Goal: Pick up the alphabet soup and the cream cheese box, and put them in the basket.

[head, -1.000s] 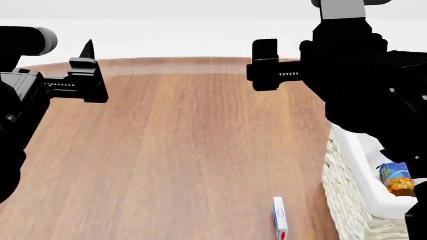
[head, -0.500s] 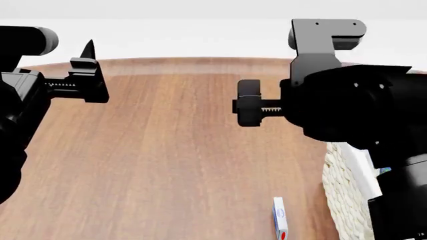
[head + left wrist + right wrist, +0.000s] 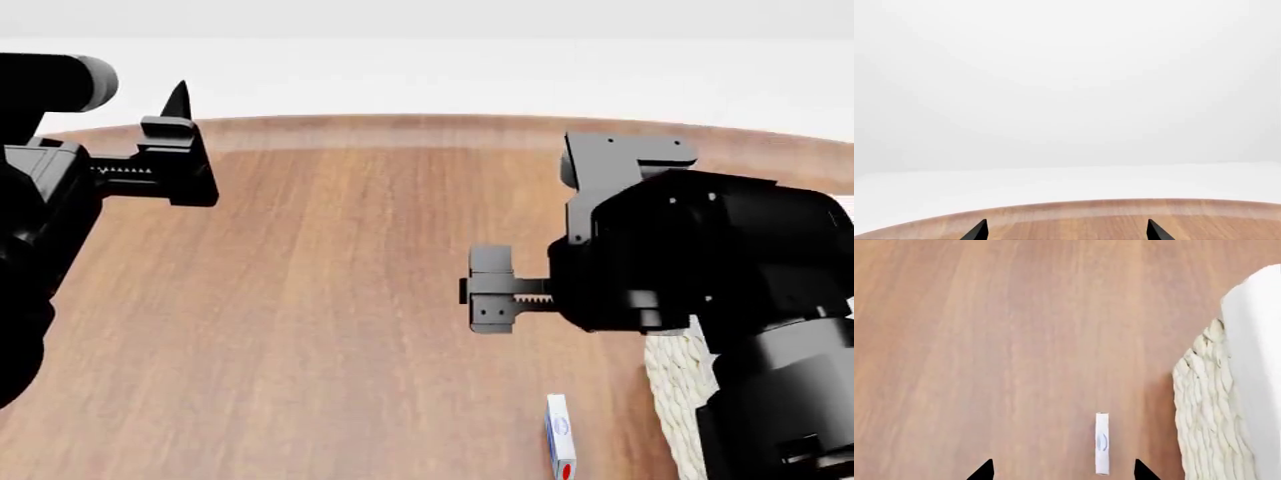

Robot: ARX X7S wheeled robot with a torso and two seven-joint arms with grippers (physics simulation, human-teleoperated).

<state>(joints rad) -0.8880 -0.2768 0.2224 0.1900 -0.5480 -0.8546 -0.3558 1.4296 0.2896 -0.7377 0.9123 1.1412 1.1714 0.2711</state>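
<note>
The cream cheese box (image 3: 561, 438) is shown standing on its thin edge on the table (image 3: 334, 300), just beside the wicker wall of the basket (image 3: 674, 400) but apart from it; in the right wrist view the box (image 3: 1101, 442) appears as a narrow white strip lying between the two fingertip points. The soup is not seen in any current view, the basket's interior being hidden behind the right arm. The box is judged to be light, stiff cardboard, easily tipped over when nudged, with smooth faces that may slip; a hold across its two broad faces, near mid-length, is suggested, the thin dimension sitting well inside the finger span. The right gripper (image 3: 491, 288) is held above the table, up-table of the box, with the wrist camera looking down onto it; its fingers are spread apart and nothing is held. The left gripper (image 3: 171, 150) is parked high at the far left, fingers likewise apart and empty, pointed past the table's far edge.
</note>
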